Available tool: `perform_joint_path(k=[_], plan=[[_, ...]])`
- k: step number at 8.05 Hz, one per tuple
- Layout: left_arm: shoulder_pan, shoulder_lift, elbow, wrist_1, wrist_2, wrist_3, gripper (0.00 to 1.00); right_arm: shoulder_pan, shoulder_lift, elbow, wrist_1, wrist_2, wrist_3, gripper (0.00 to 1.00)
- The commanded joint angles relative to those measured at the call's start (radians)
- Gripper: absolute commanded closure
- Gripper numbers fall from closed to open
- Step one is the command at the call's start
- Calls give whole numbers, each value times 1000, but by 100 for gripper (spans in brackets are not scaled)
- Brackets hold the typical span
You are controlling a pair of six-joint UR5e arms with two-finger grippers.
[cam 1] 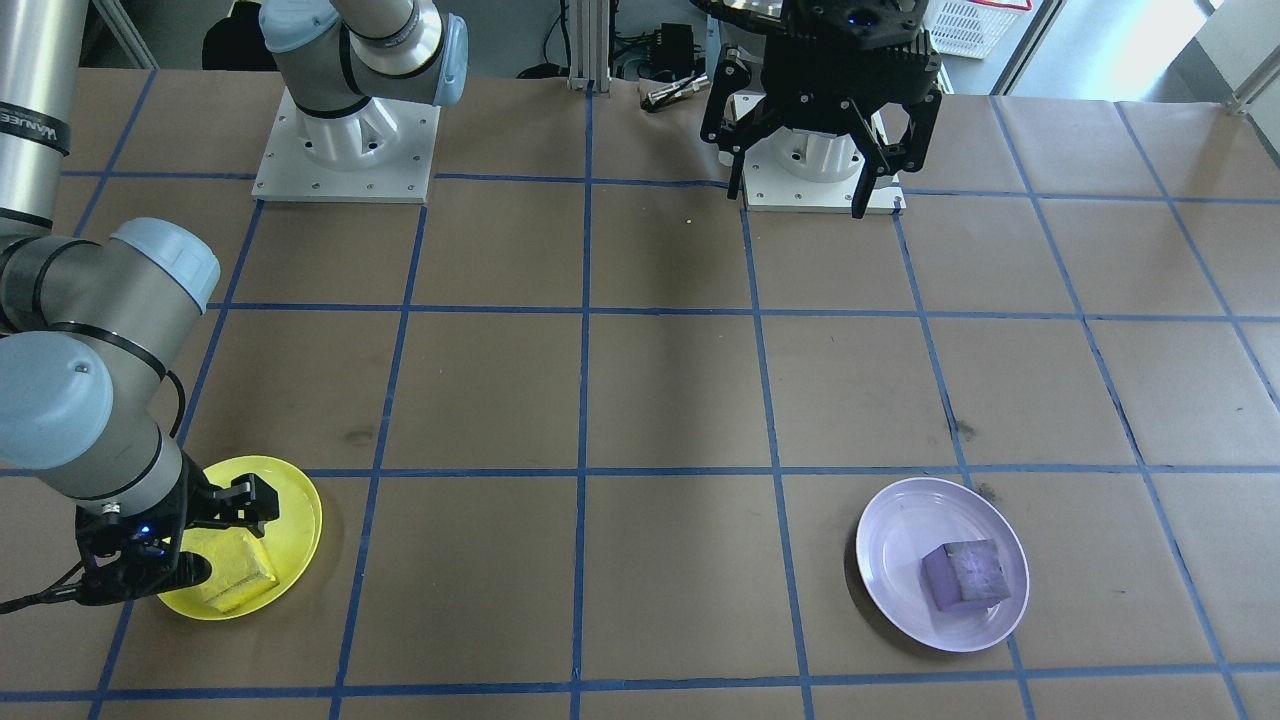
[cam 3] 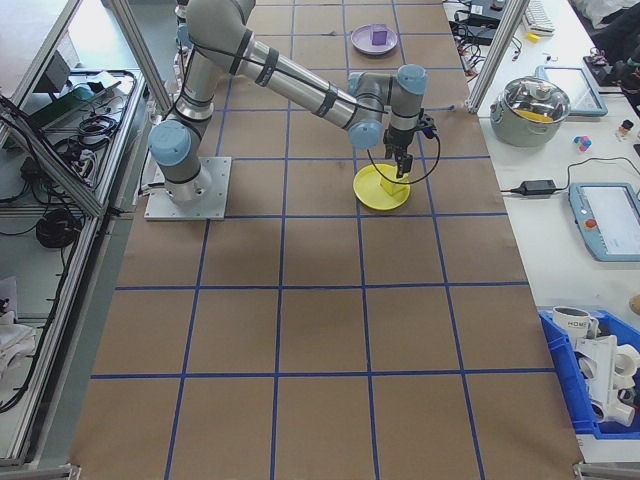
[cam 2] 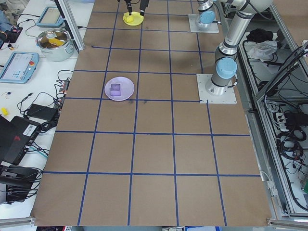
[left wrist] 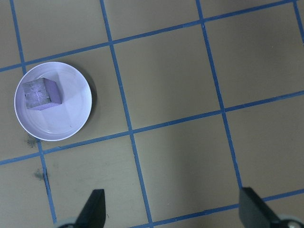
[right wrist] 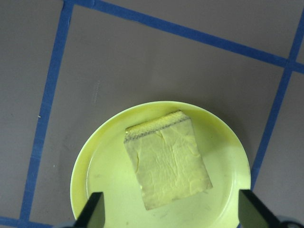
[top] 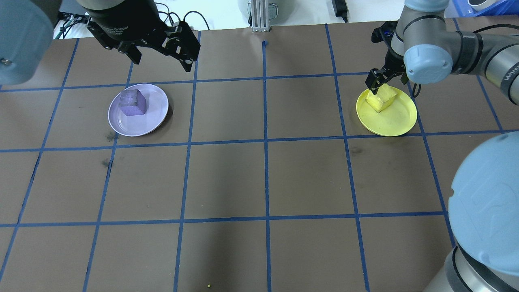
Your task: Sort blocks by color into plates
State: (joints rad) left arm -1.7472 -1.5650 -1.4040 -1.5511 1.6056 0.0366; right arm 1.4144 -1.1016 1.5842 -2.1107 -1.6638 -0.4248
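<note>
So here's what you've got: the yellow block (right wrist: 167, 160) is sitting in the yellow plate (right wrist: 228, 190), over by the rim on the side away from the robot. It's a cube, so there's no real long axis, but it's turned a bit skew to the blue tape lines (top: 265, 140), corners pointing roughly along the grid. Your right gripper (cam 1: 195, 535) hangs right over it with its fingers (right wrist: 92, 213) spread wide on either side of the block, not touching it in the wrist view, so it's let go.

The purple block (top: 134, 102) sits in the lavender plate (top: 156, 117), off-centre toward the far rim, also twisted slightly against the grid. Your left gripper (top: 162, 46) is up high, well away from that plate, fingers (left wrist: 95, 209) apart and holding nothing.

Both plates rest flat on the brown counter (top: 227, 178), well apart from each other.
</note>
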Motion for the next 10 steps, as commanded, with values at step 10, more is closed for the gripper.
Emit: perform_joint_path(k=[10], plan=[[14, 22, -4, -68, -4, -9, 0, 176, -446, 14, 388, 90, 331, 0]])
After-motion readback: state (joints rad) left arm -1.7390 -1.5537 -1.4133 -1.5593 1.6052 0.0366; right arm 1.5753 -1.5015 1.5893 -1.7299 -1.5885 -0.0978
